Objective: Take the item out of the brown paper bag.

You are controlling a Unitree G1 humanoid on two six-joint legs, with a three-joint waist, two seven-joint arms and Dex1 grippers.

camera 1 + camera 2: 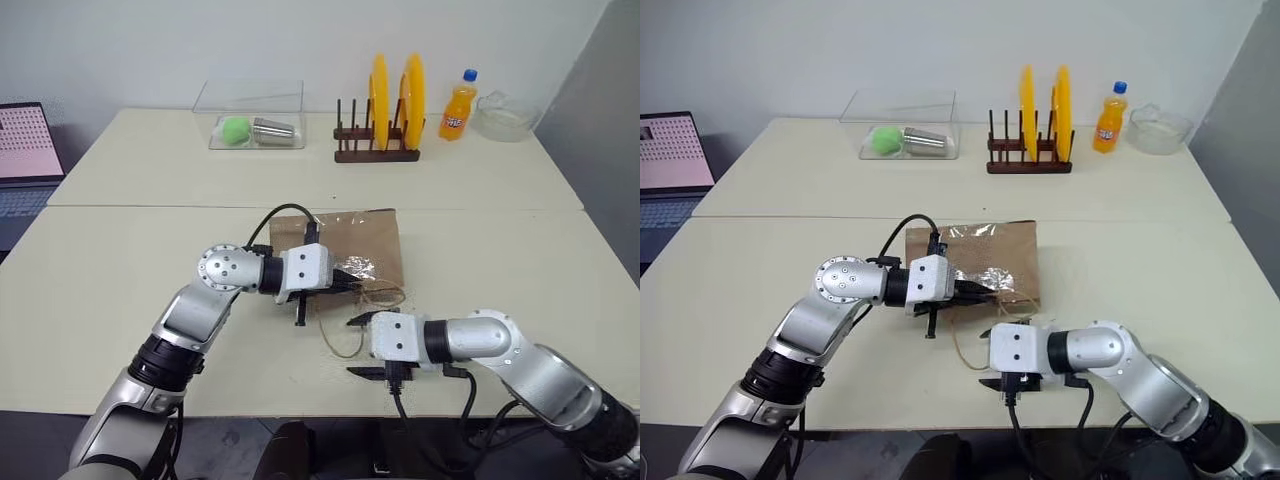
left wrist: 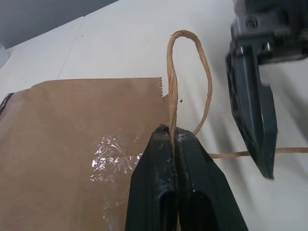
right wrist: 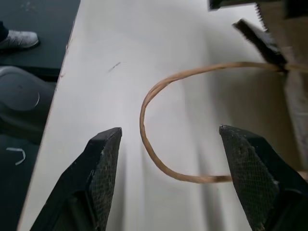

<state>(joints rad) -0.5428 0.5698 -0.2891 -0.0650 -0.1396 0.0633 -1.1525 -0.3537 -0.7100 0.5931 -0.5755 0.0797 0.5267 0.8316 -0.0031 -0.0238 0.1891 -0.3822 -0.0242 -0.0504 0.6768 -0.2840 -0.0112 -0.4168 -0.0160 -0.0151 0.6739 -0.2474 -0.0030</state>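
Left gripper (image 2: 173,137) is clamped on one cord handle (image 2: 187,72) of the single brown paper bag (image 1: 360,240), which lies flat on the worktop (image 1: 520,260) - right gripper (image 3: 168,144) hangs wide open over the second handle loop (image 3: 159,144), holding nothing - can't see the item

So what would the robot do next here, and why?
Probably bring the right gripper in to close on the second cord handle, which lies on the table between its open fingers. The left gripper is shut on the other handle of the brown paper bag, so pulling both apart would open it.
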